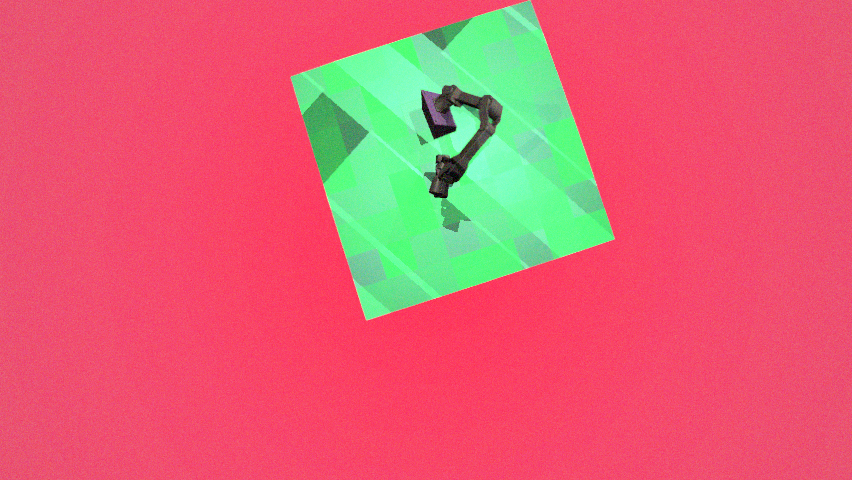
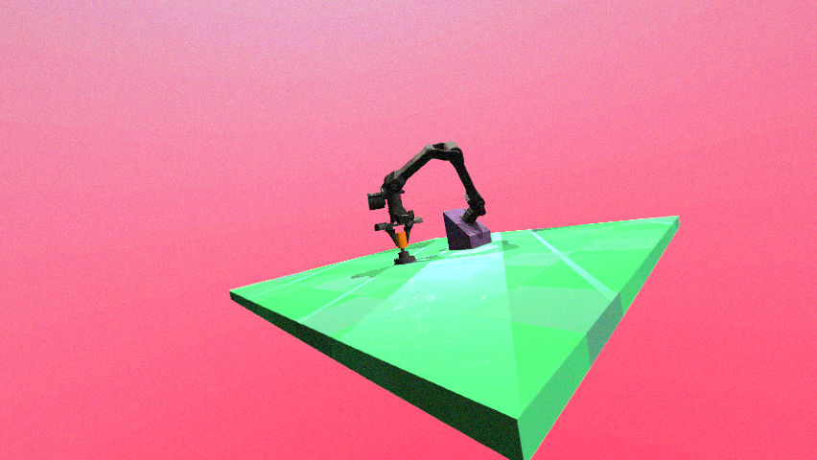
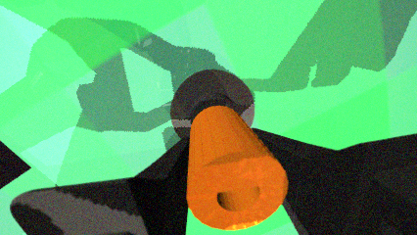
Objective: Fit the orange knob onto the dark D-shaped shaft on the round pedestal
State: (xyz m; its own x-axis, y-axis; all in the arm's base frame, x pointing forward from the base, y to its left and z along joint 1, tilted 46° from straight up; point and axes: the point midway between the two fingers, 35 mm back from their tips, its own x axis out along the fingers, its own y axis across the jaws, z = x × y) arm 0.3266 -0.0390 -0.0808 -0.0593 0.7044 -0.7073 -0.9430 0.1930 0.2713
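The orange knob (image 2: 402,239) (image 3: 222,142) is upright between the fingers of my gripper (image 2: 401,241), which is shut on it. In the wrist view its near end shows a hole with a flat side. The dark round pedestal (image 2: 405,259) (image 3: 188,98) stands on the table below the knob. In the exterior view a short dark length of the shaft (image 2: 403,250) shows between the knob's lower end and the pedestal, so the knob is above the pedestal. Whether the shaft's tip is inside the hole is hidden. In the top view the arm hides knob and pedestal.
The purple wedge-shaped block (image 1: 439,119) (image 2: 467,232) carries the arm's base, behind and to the right of the pedestal in the exterior view. The green patterned table (image 1: 381,238) (image 2: 446,342) has edges on all sides, with shadows across it.
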